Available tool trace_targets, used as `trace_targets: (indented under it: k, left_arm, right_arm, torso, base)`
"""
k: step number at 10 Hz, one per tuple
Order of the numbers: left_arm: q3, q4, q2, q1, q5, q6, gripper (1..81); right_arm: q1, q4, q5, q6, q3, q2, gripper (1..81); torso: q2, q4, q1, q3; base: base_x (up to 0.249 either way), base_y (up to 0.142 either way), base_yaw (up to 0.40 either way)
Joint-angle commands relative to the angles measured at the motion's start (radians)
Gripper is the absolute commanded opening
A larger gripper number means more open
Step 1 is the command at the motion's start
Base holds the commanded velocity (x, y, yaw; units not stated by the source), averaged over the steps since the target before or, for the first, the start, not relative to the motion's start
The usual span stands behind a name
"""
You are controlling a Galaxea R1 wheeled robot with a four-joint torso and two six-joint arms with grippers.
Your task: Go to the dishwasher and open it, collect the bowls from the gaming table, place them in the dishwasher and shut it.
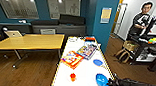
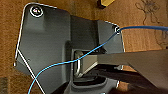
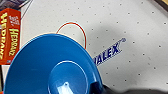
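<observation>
Right gripper (image 1: 109, 83): comes in from the right at the table's near end, pinching the rim of a blue bowl and holding it tilted.
Held bowl (image 1: 101, 80): bright blue, round and shallow, at the near right edge of the table; the right wrist view shows its inside (image 3: 53, 72) large, above the white top.
Left gripper: its fingers cannot be made out in the left wrist view; whether spread or pressed together cannot be told. Below it is brown wooden floor (image 2: 147, 15).
Gaming table (image 1: 85, 76): long, glossy white top with a yellow rim, running away from the camera; the top has small dots, a red ring and blue lettering.
Red piece (image 1: 72, 76): small, upright on the white top, left of the held bowl.
Second bowl (image 1: 98, 62): blue, lying flat on the table near the right rim, beyond the held one and apart from it.
Game boxes (image 1: 71, 59): an orange one and a purplish one behind it, mid-table.
Wooden table (image 1: 31, 41): to the left, with a laptop (image 1: 12, 33) at its far corner.
Person (image 1: 142, 19): far right, standing at a control rig.
</observation>
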Motion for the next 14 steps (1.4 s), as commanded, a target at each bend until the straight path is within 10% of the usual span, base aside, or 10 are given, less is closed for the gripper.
trace_targets:
  k: [1, 7, 11, 14]
  left_arm:
    - [0.013, 0.018, -0.013, -0.021, 0.052, 0.003, 81.1]
    - [0.087, 0.034, -0.068, -0.023, 0.036, 0.003, 81.1]
    - [0.26, 0.034, -0.197, -0.046, 0.03, 0.001, 81.1]
    - [0.434, 0.034, -0.336, -0.089, 0.012, 0.001, 81.1]
  right_arm:
    - [0.116, -0.119, -0.03, 0.043, 0.51, -0.458, 1.0]
    - [-0.348, -0.342, 0.214, 0.0, 0.552, -0.655, 1.0]
    - [-0.682, -0.431, 0.476, -0.025, 0.266, -0.452, 1.0]
    - [-0.732, -0.459, 0.503, -0.026, 0.155, -0.325, 1.0]
  torso:
    - [0.0, 0.0, 0.0, 0.0]
    - [0.0, 0.0, 0.0, 0.0]
    - [0.0, 0.0, 0.0, 0.0]
    - [0.0, 0.0, 0.0, 0.0]
  base:
    - [0.0, 0.0, 0.0]
    - [0.0, 0.0, 0.0]
    - [0.0, 0.0, 0.0]
    - [0.0, 0.0, 0.0]
